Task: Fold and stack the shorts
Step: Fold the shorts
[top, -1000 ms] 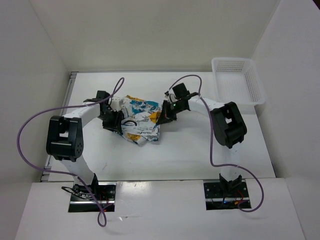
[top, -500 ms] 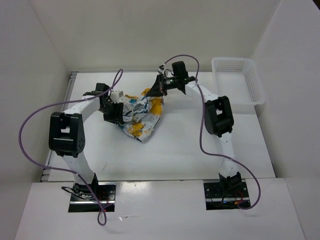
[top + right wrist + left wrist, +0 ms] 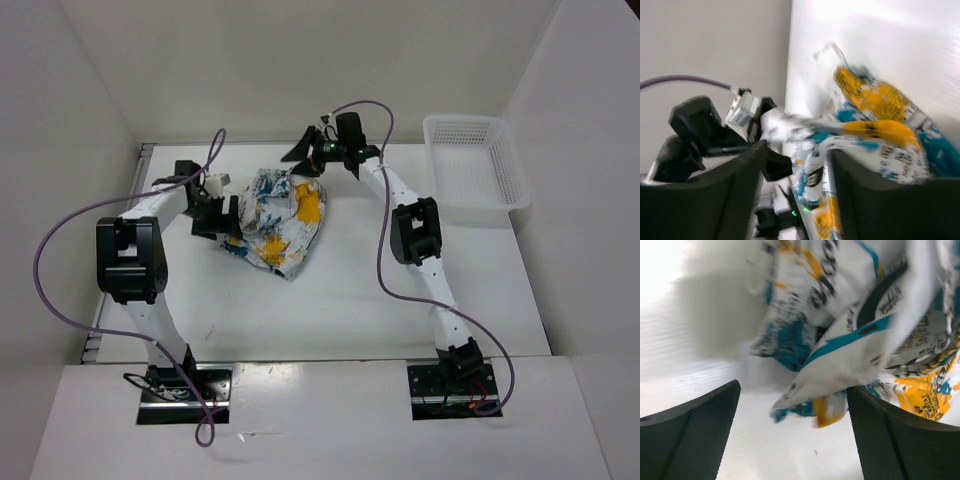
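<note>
Shorts (image 3: 282, 218) lie in a crumpled heap on the surface (image 3: 330, 320), left of centre toward the far side, not folded. The print faces up, with a yellow-orange patch at the heap's far right and teal and black marks elsewhere. The near end narrows to a point.

The left arm (image 3: 130, 265) reaches in from the left. Left jaws are spread wide at the heap's left edge. In the left wrist view both fingers (image 3: 695, 435) sit far apart at the bottom corners, with a fabric lobe lying in the gap between them and not pinched. The cloth edge runs close to the right-hand finger, contact unclear. That view is blurred.

The right arm (image 3: 415, 230) stretches across to the far side. Right jaws are above the heap's far edge, near the back wall. In the right wrist view the fingers (image 3: 867, 200) stand parted, with the shorts showing through the gap further off and nothing clamped. That view is blurred too, and the left arm's black end shows at its left.

Basket (image 3: 475, 160) sits at the far right corner of the surface, well apart from the shorts.
</note>
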Controlling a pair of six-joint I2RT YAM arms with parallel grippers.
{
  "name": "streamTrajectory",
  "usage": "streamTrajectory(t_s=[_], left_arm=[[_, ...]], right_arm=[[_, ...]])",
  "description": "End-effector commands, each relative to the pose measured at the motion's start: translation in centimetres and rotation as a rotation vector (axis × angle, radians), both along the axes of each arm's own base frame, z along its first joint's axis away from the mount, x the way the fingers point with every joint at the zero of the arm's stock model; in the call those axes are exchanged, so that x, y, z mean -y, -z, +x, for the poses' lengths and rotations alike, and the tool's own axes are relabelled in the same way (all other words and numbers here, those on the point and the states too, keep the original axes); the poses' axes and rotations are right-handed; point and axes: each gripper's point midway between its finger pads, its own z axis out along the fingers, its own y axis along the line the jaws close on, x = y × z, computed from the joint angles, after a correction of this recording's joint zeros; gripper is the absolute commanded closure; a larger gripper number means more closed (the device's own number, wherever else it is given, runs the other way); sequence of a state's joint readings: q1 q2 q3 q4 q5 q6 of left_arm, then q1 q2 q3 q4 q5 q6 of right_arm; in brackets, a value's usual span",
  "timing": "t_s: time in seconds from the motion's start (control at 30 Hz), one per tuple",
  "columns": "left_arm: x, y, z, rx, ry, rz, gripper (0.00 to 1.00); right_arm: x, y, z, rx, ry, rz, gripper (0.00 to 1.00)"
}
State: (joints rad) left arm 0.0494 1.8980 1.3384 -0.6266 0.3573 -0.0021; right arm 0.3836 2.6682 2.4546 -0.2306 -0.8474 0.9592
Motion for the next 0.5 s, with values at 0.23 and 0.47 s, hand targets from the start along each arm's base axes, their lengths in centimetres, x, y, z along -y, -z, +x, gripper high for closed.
streamTrajectory(t_s=[0.23,0.47], left_arm=[[-2.8,-11.1,4.8,0.242,-0.063,0.103,0.00],[4.3,-11.8,8.4,0.329,0.089,0.092,0.00]], right_arm=[[0.4,-10.6,4.0,0.310,0.179,0.028,0.01],[7.9,-10.0,5.6,0.387,0.370,-0.301,0.05]])
